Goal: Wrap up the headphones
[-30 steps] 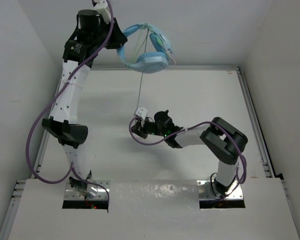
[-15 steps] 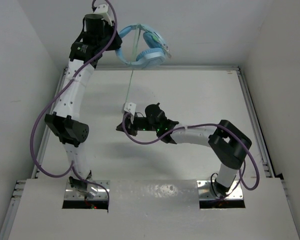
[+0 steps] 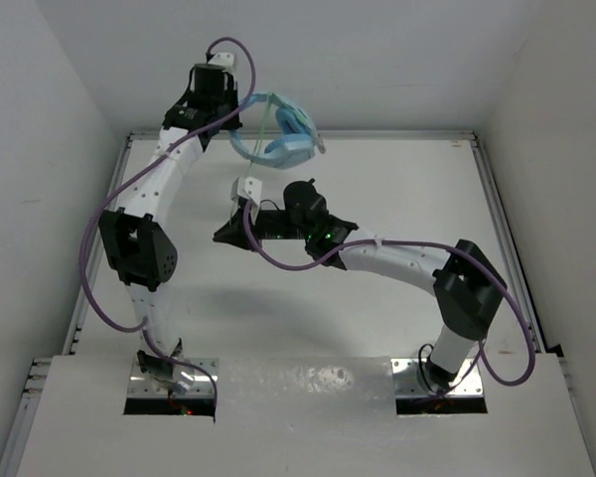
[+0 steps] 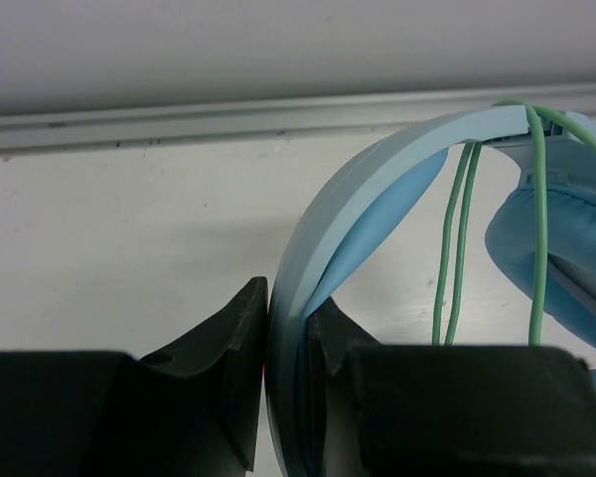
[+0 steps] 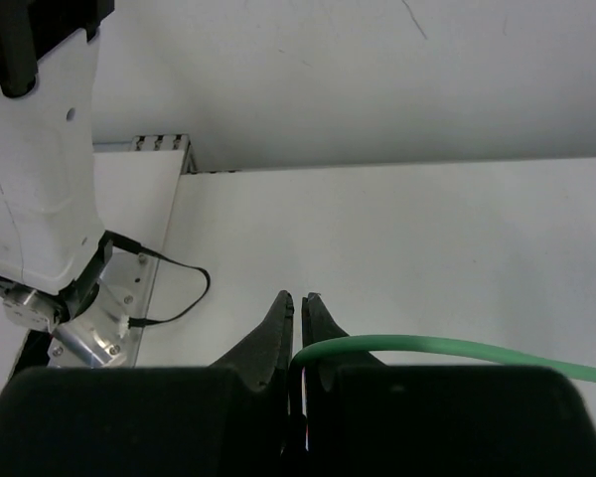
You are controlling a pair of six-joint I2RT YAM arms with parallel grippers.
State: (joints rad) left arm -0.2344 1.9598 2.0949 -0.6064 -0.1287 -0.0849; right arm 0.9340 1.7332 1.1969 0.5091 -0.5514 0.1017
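Up by the back rail (image 4: 179, 124), headphones (image 3: 278, 137) in clenched left claw (image 4: 286, 333) by headband (image 4: 377, 169), cable (image 5: 427, 348) in clenched right claw (image 5: 298, 310).

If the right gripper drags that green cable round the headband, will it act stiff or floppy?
Probably floppy: the cable is thin and bows as it leaves the right gripper. Likely light: it drapes loosely over the headband. It may slip, being smooth-looking and pinched between narrow fingers.

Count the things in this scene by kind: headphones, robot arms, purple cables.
Headphones: 1, with its green cable
Robot arms: 2, the left arm and the right arm
Purple cables: 2, the left cable and the right cable
Total: 5
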